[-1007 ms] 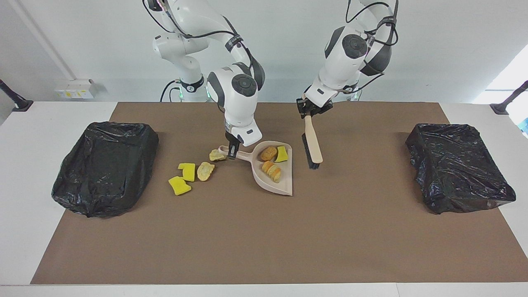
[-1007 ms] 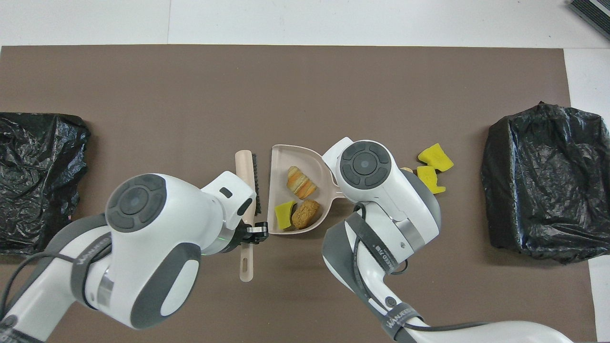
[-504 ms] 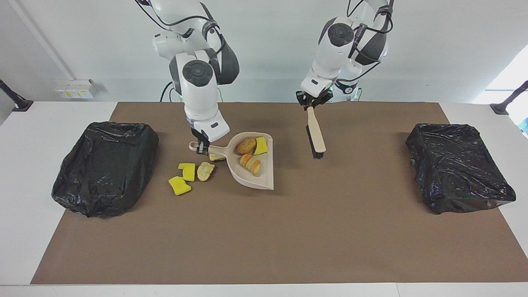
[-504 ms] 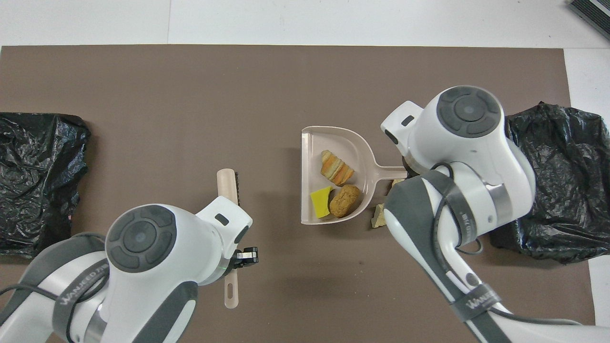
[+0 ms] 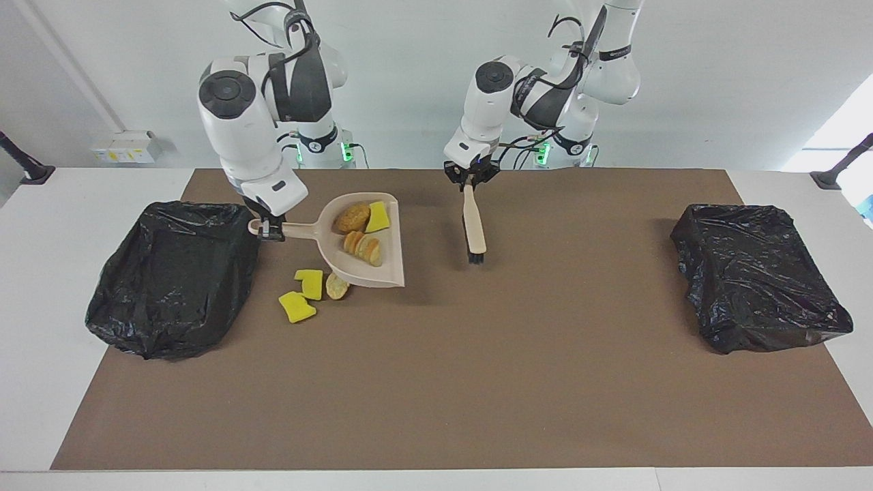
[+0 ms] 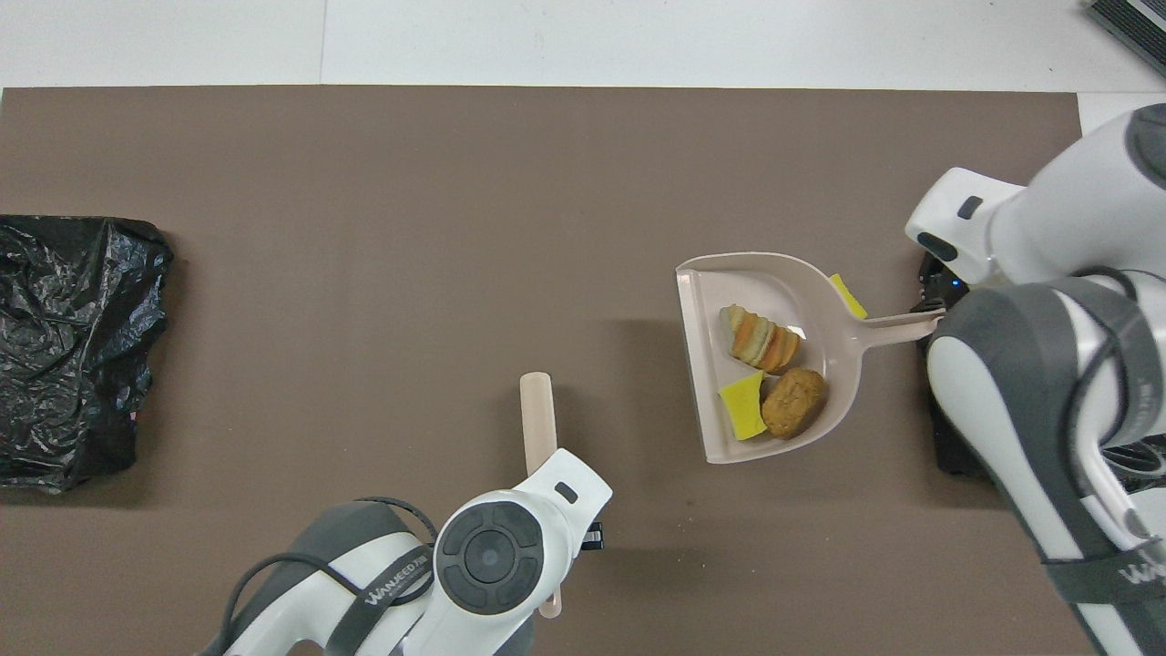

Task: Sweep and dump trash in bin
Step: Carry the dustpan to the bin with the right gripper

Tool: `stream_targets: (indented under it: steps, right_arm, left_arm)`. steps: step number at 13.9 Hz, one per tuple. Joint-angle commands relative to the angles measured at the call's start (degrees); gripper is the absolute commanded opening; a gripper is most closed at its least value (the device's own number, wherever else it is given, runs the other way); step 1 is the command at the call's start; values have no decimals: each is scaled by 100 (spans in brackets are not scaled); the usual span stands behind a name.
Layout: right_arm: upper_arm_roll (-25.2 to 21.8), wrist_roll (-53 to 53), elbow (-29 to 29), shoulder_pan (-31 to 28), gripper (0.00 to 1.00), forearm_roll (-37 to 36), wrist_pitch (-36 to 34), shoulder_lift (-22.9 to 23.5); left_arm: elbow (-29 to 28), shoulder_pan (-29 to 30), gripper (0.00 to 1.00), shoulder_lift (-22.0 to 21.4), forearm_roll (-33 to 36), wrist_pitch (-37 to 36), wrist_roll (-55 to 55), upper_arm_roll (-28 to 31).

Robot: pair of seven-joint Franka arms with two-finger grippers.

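Brown mat: right gripper [image 5: 271, 230] clamps the dustpan [image 5: 365, 249] handle, carrying three trash pieces [image 5: 361, 234] toward the black-lined bin [image 5: 174, 273] beside it; tipping comes next. Left gripper [image 5: 470, 183] grips the brush [image 5: 474, 228].

A white tabletop [image 5: 41, 286] carries a large brown mat [image 5: 477, 382] across most of its surface. A plain pale wall [image 5: 716, 75] rises at the top of the frame. A white socket box [image 5: 126, 146] sits at its upper left, and bright daylight [image 5: 839, 129] enters at the upper right.
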Motion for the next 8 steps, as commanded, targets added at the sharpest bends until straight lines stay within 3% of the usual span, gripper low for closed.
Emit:
stream_targets:
  steps: [1,8]
  right_arm:
    - [12,-868,168,-538,0,-27,-257,-59]
    - [-129,-1143,370,-1813,0,-693,163,-51]
  left_arm:
    - [-80,-209,0,136,91,452,-295,75]
    - [-229,-508,0,505,82,752,-348,75]
